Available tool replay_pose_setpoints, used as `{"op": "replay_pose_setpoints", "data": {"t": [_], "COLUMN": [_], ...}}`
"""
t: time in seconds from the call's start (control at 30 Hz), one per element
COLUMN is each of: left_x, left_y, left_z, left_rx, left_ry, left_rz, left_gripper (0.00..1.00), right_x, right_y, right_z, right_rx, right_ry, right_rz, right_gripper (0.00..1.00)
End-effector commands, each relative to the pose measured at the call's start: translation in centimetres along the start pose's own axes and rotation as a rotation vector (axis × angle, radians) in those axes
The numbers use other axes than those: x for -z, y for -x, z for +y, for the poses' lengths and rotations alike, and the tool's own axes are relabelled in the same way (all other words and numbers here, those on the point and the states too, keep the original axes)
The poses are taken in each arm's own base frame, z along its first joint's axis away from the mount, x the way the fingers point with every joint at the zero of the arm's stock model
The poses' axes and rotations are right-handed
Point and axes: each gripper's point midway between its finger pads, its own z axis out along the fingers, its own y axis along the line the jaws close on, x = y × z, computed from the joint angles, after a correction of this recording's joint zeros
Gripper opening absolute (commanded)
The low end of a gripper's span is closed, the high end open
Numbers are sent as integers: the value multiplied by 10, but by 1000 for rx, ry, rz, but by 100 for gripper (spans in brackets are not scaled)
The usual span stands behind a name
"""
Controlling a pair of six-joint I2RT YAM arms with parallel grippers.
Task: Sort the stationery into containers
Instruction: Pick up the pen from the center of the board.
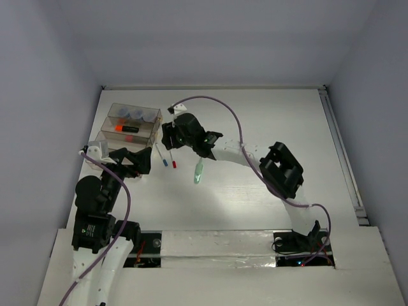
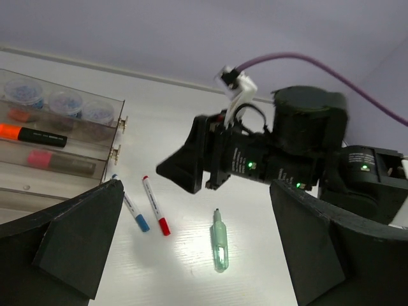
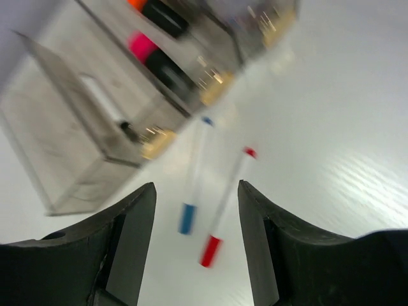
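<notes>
Right wrist view is blurred throughout; the orange highlighter (image 3: 136, 3) is cut off by its top edge; in the left wrist view the clear bins (image 2: 38, 182) run past the left edge.

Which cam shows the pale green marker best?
Left wrist: the pale green marker lies whole, close and unblocked. Top external shows it whole too, but small and far. Right wrist misses it.

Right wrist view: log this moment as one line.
right hand: open, empty, near red-capped pen and blue-capped pen | left hand: open, empty | green marker: on table
</notes>
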Motion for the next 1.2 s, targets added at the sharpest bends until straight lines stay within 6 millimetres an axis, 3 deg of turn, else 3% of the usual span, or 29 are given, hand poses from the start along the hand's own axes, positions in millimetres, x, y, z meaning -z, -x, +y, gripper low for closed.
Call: {"op": "replay_pose_setpoints", "data": {"t": [0.0, 0.23, 0.33, 0.57, 0.83, 0.93, 1.17], "left_x": [2, 1, 1, 0, -1, -1, -1], "left_y": [17, 18, 18, 16, 14, 14, 13], "left_z": [-3, -4, -1, 0, -1, -2, -2], "left_rx": [-9, -2, 4, 4, 1, 1, 1], "left_ry": [-7, -19, -1, 2, -8, -10, -13], "left_rz": [-63, -71, -72, -69, -61, -62, -59], "left_gripper": [99, 99, 99, 99, 99, 99, 99], "right_x": [8, 8, 4, -4, -1, 0, -23], "right_y": [-62, -81, -99, -119, -107, -92, -90], "right_z": [-41, -47, -49, -27, -30, -28, -31], "right_rx": [49, 48, 38, 53, 51, 44, 5], "right_ry": [-151, -174, -169, -129, -187, -188, -233], "right_rz": [219, 290, 336, 355, 316, 271, 234], "right_gripper": [59, 55, 55, 54, 53, 52, 55]}}
